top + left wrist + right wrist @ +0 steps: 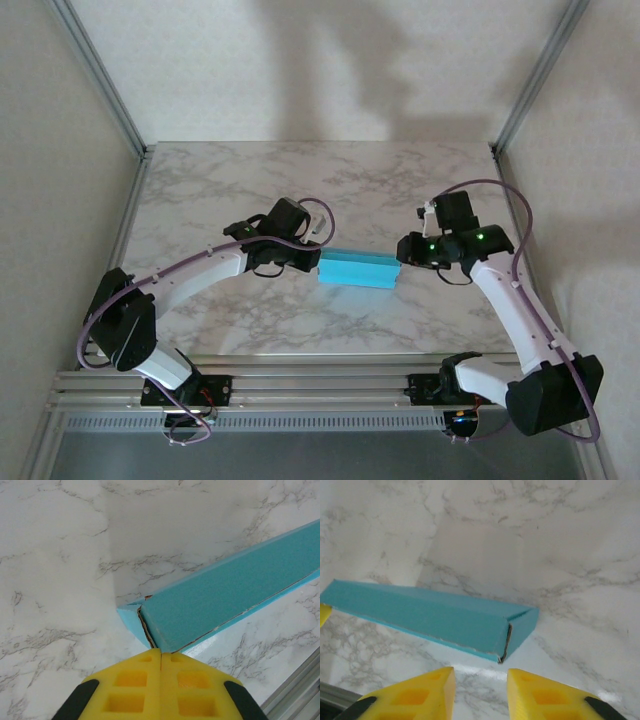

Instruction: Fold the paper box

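Your left gripper (160, 656) has its yellow fingers pressed flat together, with no gap and nothing I can see between them. The tips sit right against the end corner of the paper box (230, 597), where a small flap pokes out beside the end face. Closed like that, it reads as a blunt stop or pusher on that end rather than a grasp. I cannot tell whether a sliver of card is pinched in the seam.

Your right gripper (480, 682) stands with its jaws part-way open and empty. The other end of the box lies just ahead of the gap, not touching either finger. My guess is it stands off so you can line up on that end face, whose edge shows a thin dark seam.

From above, the box lies as a long, shut turquoise form on the marble table (300, 180), stretched between the two grippers near the middle. The body looks folded already. By my reading, only the end flaps may want seating, so press gently, since thin card buckles easily.
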